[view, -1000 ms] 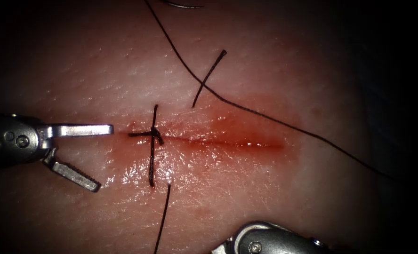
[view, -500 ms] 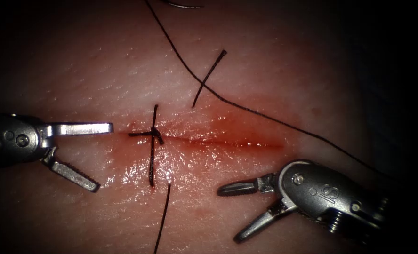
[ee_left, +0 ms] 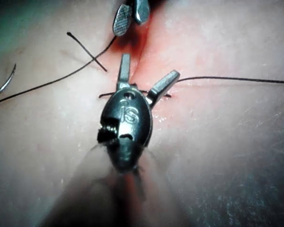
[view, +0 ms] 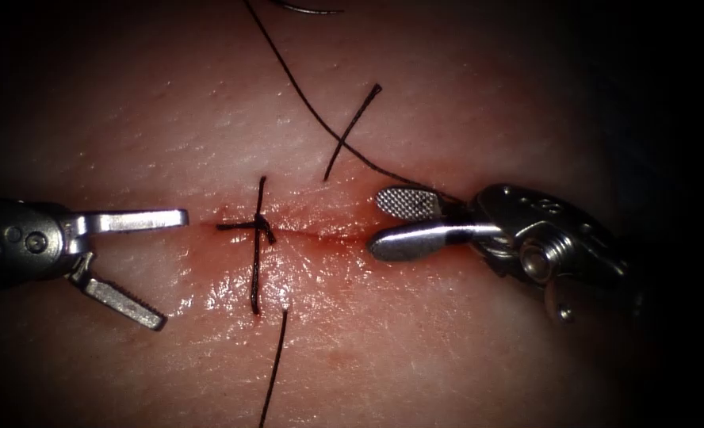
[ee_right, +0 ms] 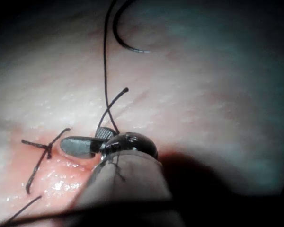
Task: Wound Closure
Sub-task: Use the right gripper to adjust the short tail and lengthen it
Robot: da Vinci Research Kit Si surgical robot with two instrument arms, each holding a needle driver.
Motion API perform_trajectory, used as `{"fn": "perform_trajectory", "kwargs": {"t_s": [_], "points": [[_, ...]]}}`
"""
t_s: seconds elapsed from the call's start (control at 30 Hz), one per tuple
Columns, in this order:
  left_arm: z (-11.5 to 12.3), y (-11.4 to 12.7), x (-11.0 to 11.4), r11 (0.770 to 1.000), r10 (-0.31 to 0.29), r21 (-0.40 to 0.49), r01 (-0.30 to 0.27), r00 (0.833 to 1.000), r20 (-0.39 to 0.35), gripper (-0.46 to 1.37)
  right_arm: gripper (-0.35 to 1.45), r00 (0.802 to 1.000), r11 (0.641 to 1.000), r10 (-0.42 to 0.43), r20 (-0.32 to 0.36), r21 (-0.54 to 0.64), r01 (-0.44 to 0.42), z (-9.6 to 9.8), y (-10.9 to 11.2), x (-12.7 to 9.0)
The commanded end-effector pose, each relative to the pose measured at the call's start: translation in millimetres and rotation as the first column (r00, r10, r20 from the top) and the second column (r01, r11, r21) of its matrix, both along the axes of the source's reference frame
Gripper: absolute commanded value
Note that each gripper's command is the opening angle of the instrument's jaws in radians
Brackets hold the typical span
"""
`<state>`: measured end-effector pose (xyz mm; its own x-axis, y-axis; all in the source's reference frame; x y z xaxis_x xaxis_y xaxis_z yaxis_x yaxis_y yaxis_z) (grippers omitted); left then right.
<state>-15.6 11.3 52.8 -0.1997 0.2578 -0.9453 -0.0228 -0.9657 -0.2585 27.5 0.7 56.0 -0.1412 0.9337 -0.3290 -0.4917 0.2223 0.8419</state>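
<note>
A horizontal cut (view: 344, 235) is running across the tissue (view: 415, 349), and everything here is placed relative to that cut.

The left tool (view: 158, 268) is sitting just off the cut's left end with its jaws spread wide, holding nothing. One jaw is lying level, pointing at the cut; the other is angling down and away.

The right tool (view: 388, 223) is lying over the right half of the cut, tips pointing left along it. Its jaws are parted only slightly and are gripping nothing. The long thread (view: 304, 103) is running down from above the cut and passing just behind the upper jaw.

A tied knot (view: 263, 228) is sitting on the cut near its left end, with its ends reaching above and below. The short tail of a stitch is coming out of the tissue above the cut, crossing the long thread. Another strand (view: 274, 368) is trailing away below the cut.

The needle (ee_right: 125, 33) is lying free on the tissue, well above the cut, not in the tissue and not held. Red fluid (view: 320, 222) is staining the skin around the cut.

Judged risks: the right tool's jaws are sitting very close to the long thread, so closing could snag or fray it unintentionally. The short tail could be mistaken for a loose cut piece. The unheld needle could be dragged if the long thread is pulled.
</note>
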Motion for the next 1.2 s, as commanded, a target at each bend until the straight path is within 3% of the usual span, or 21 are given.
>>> {"fn": "perform_trajectory", "kwargs": {"t_s": [0.03, 0.27, 0.5, 0.6, 0.67, 0.73, 0.87, 0.9, 0.97, 1.0, 1.2], "points": [[0.1, -0.1, 0.0, 1.0, 0.0, 0.002, 0.0, 1.0, 0.0, 0.61, 1.23, 0.999, 0.999, 0.041, 0.019, 0.021, -0.041, 0.6, 0.5, 0.3], [0.1, -0.3, 0.4, 1.0, 0.003, 0.002, -0.003, 1.0, 0.001, 0.61, 1.23, 0.985, 0.986, 0.143, 0.092, 0.076, -0.15, 3.4, 2.6, 0.6], [0.0, -0.4, 1.0, 1.0, 0.005, 0.002, -0.005, 1.0, 0.002, 0.61, 1.21, 0.982, 0.978, 0.15, 0.118, 0.126, -0.164, 4.5, 3.4, 0.8], [0.1, -0.5, 1.0, 1.0, 0.004, 0.001, -0.004, 1.0, 0.001, 0.61, 1.18, 0.986, 0.98, 0.135, 0.094, 0.132, -0.147, 4.5, 3.5, 1.2], [0.2, -0.6, 0.9, 1.0, 0.003, 0.0, -0.003, 1.0, 0.0, 0.61, 1.04, 0.99, 0.983, 0.141, 0.025, 0.114, -0.143, 4.5, 3.4, 1.7], [0.3, -0.7, 0.9, 1.0, 0.001, 0.004, -0.001, 1.0, -0.001, 0.61, 1.04, 0.987, 0.984, 0.159, -0.02, 0.081, -0.157, 4.4, 3.4, 2.1], [0.6, -0.9, 0.9, 1.0, 0.002, 0.002, -0.002, 1.0, -0.001, 0.61, 1.0, 0.991, 0.991, 0.131, -0.017, 0.016, -0.131, 4.3, 3.5, 2.9], [0.6, -0.9, 0.9, 1.0, 0.001, 0.007, -0.001, 1.0, -0.001, 0.61, 0.83, 0.994, 0.993, 0.112, -0.008, -0.021, -0.112, 4.3, 3.6, 3.1], [0.7, -0.9, 1.0, 1.0, 0.001, 0.007, -0.001, 1.0, -0.001, 0.61, 0.33, 0.996, 0.994, 0.092, 0.004, -0.062, -0.092, 4.3, 3.5, 3.2], [0.7, -0.9, 1.1, 1.0, 0.002, 0.007, -0.002, 1.0, -0.001, 0.62, -0.35, 0.998, 0.99, 0.049, 0.037, -0.133, -0.044, 4.3, 3.5, 3.2], [0.8, -0.8, 1.0, 1.0, 0.0, 0.008, 0.0, 1.0, -0.002, 0.61, -0.35, 0.989, 0.959, -0.048, 0.141, -0.27, 0.085, 3.9, 3.2, 3.3]]}}
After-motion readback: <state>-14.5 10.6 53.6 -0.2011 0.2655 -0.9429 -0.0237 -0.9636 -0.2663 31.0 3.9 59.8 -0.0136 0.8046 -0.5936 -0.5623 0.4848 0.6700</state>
